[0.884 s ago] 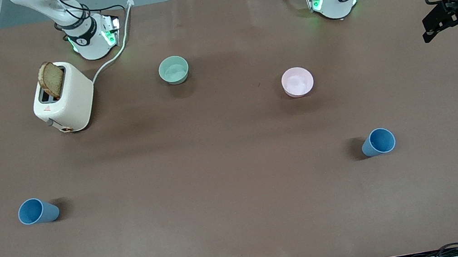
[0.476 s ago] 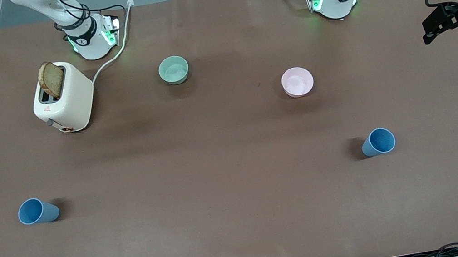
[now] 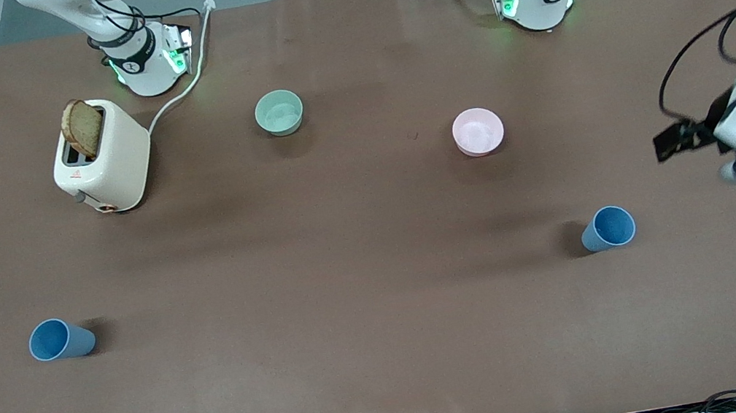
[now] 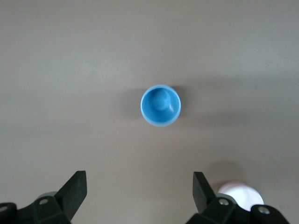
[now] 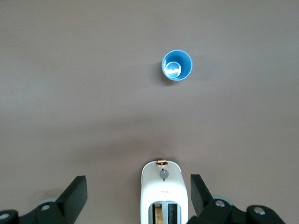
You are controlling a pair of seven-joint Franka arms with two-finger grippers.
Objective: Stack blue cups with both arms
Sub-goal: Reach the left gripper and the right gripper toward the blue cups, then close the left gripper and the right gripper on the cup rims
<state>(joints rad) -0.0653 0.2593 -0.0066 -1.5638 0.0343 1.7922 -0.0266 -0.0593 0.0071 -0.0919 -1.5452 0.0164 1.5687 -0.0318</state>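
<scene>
Front view: toaster (image 3: 101,156), green bowl (image 3: 279,112), pink bowl (image 3: 478,131) sit apart from both blue cups (image 3: 608,228) — both claws (image 4: 138,196) spread wide.

The left gripper (image 4: 138,191) is cut off at the wrist picture's edge; the pink bowl (image 4: 240,192) hides partly under one finger; the toaster (image 5: 161,196) is cropped.

We see two matte blue tapered cups, both upright, mouths open and empty, well apart on the brown table. One blue cup (image 3: 608,228) (image 4: 160,105) stands toward the left arm's end, clear of and ahead of the left fingers (image 4: 74,186). The other blue cup (image 3: 60,339) (image 5: 177,65) stands toward the right arm's end, well ahead of the right fingers (image 5: 77,191).
</scene>
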